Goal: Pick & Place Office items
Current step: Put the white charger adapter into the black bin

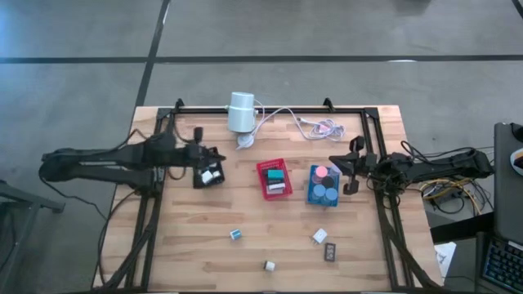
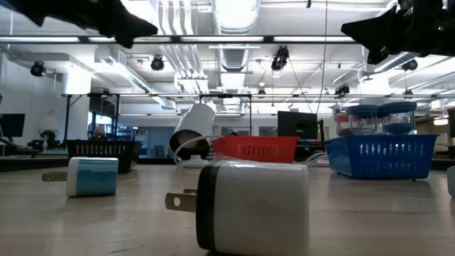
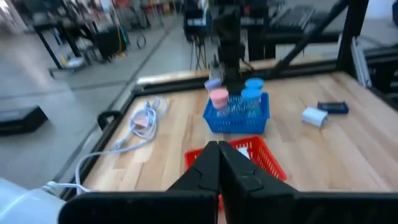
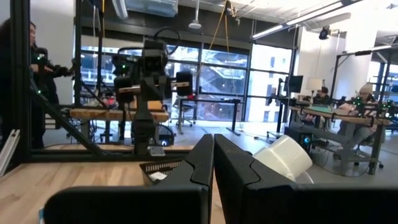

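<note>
Office items lie loose near the table's near edge: a teal and white block (image 1: 235, 234), a white block (image 1: 319, 237), a black piece (image 1: 331, 251) and a white plug (image 1: 269, 265). More sit in the black tray (image 1: 198, 181), the red tray (image 1: 263, 173) and the blue tray (image 1: 311, 194), which holds pink and blue discs (image 3: 219, 96). My left gripper (image 1: 219, 156) hangs shut over the black tray's far side, raised off the table, with nothing between its fingers (image 3: 208, 163). My right gripper (image 1: 333, 161) is shut and holds nothing, beside the blue tray's far right corner.
A white cylinder (image 1: 241, 112) lies at the table's far edge, with white and pink cables (image 1: 315, 125) trailing toward the right. A black frame (image 1: 270, 109) runs along the far edge and both sides. Bare wood lies between the trays and the loose pieces.
</note>
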Robot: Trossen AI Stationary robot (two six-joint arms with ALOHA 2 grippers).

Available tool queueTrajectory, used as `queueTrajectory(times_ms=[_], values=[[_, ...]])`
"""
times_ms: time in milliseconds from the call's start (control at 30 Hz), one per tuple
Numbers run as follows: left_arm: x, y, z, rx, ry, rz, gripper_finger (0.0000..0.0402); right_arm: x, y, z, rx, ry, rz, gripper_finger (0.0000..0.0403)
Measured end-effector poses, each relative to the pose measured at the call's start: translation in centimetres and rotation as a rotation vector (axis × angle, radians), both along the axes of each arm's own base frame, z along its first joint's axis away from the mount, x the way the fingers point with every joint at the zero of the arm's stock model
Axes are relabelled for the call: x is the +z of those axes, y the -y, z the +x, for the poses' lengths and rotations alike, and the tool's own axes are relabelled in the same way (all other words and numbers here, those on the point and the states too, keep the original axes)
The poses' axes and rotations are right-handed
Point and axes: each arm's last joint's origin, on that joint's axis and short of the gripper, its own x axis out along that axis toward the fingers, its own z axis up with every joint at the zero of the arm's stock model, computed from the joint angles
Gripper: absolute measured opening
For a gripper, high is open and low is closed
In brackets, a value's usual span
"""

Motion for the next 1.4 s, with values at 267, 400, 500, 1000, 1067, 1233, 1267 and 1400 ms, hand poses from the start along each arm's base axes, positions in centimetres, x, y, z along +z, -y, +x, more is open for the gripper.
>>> queueTrajectory(times_ms=[267,400,500,1000,1067,1233,1267,1400], values=[[-2.4,0.5,-4.0,-0.018,0.111,0.009,0.0002,-0.1,0.0,0.2,-0.002,-0.011,-0.006,0.0008],[-3.9,0.6,-5.2,-0.019,0.167,0.016,0.0004,-0.1,0.0,0.2,-0.002,-0.012,-0.008,0.0008],[-4.5,0.7,-6.0,-0.018,0.209,0.012,0.0002,-0.1,0.0,0.2,-0.002,-0.012,-0.008,0.0008],[-7.3,1.0,-7.9,-0.026,0.306,-0.011,0.0001,-0.1,0.0,0.2,-0.003,-0.013,-0.007,0.0008],[-7.7,1.0,-7.9,-0.026,0.303,-0.011,0.0,-0.1,0.0,0.2,-0.002,-0.013,-0.007,0.0008],[-8.8,0.9,-7.7,-0.027,0.273,0.002,0.0,-0.1,0.0,0.2,-0.002,-0.013,-0.006,0.0008],[-9.1,0.9,-7.6,-0.028,0.269,0.008,0.0,-0.1,0.0,0.2,-0.002,-0.013,-0.006,0.0008],[-9.9,0.9,-7.4,-0.03,0.282,0.024,0.0,-0.1,0.0,0.2,-0.002,-0.013,-0.007,0.0008]])
